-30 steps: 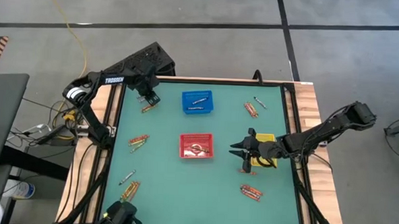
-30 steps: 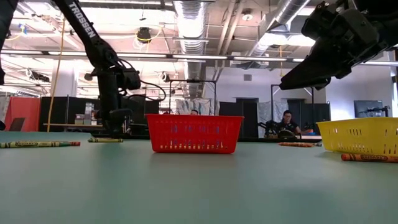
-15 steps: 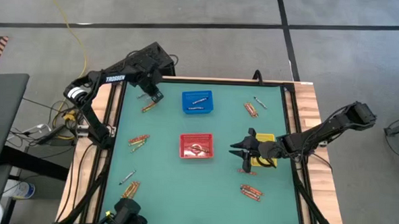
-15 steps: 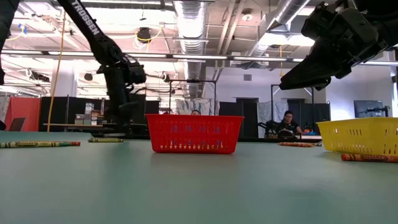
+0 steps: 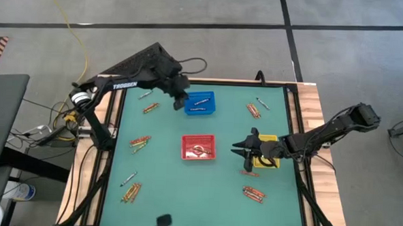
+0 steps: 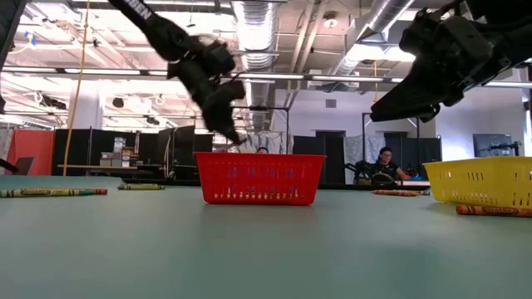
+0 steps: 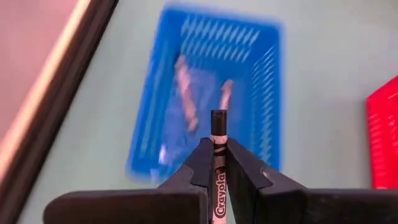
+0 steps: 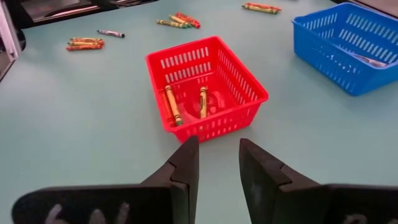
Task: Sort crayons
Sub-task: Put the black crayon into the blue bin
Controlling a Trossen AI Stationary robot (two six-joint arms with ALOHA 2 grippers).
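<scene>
Your left gripper (image 7: 217,163) is clenched on a crayon (image 7: 217,140) with a dark tip and a white label — the stick pokes out past the fingertips. In the high view the left gripper (image 5: 179,98) sits at the left edge of the blue basket (image 5: 201,103), raised off the bench (image 5: 164,186); in the low view it hangs above and behind the red basket (image 6: 258,178). The left wrist view looks down into the blue basket (image 7: 211,99), where a few pale crayons lie, blurred.

Your right gripper (image 8: 218,163) has its fingers parted with nothing between them. In the high view it hovers between the red basket (image 5: 198,147) and the yellow basket (image 5: 266,160), pointing toward the red one. The right wrist view shows two crayons (image 8: 173,104) lying inside the red basket (image 8: 205,87).

The other crayons are scattered in small clusters on the bench — one left of the blue basket (image 5: 149,108), one at mid left (image 5: 139,143), one at near left (image 5: 130,190), one far right (image 5: 253,110), one near right (image 5: 253,193). A grey one (image 5: 262,103) lies by the far right cluster.

A person (image 6: 383,166) sits in the room behind the bench.
</scene>
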